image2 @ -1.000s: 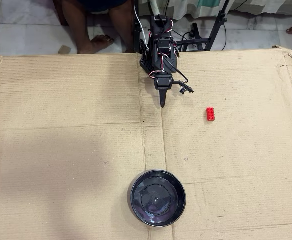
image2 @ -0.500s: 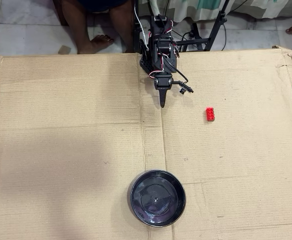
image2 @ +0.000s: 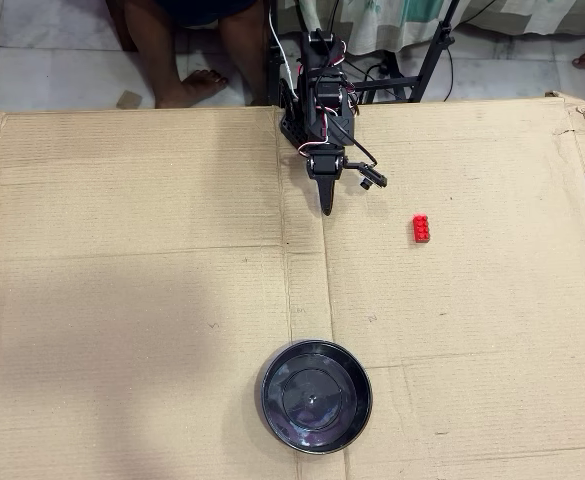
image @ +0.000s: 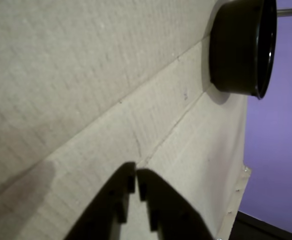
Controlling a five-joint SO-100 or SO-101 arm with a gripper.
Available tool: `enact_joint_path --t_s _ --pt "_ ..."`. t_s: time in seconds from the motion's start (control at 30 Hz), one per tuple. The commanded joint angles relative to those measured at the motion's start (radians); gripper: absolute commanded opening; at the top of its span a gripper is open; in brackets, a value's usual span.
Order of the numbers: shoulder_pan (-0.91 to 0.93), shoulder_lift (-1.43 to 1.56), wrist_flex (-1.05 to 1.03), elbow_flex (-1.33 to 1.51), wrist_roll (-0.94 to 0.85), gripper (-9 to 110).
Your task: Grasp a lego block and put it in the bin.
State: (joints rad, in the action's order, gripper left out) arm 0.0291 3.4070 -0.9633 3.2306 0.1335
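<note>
Task barely started, nothing grasped yet. Gripper (image2: pixel 325 208) sits near the arm base, jaws closed together with only a thin slit between the tips in the wrist view, holding nothing. Lego block (image2: pixel 421 229) lies on the cardboard sheet (image2: pixel 132 300) to the gripper's own left and slightly ahead in the overhead view, well apart from it, untouched. Bin (image2: pixel 316 397) is straight ahead of the fingertips, well apart, empty; wrist view catches its side wall (image: pixel 240 50). Left to do, by my read: open, reach block, grasp, carry, drop. No readable brands, labels or writing anywhere.
</note>
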Motion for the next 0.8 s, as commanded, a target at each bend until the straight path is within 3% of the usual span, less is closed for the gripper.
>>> enact_joint_path --t_s 0.0,0.23,0.5,0.77 --pt "-0.003 0.005 0.002 -0.002 0.006 1" --pt "-0.003 -0.087 -0.002 -0.1 0.014 1" --pt "-0.021 -0.373 -0.003 -0.313 0.163 1" --pt "-0.175 -0.653 0.0 -0.54 0.624 1"
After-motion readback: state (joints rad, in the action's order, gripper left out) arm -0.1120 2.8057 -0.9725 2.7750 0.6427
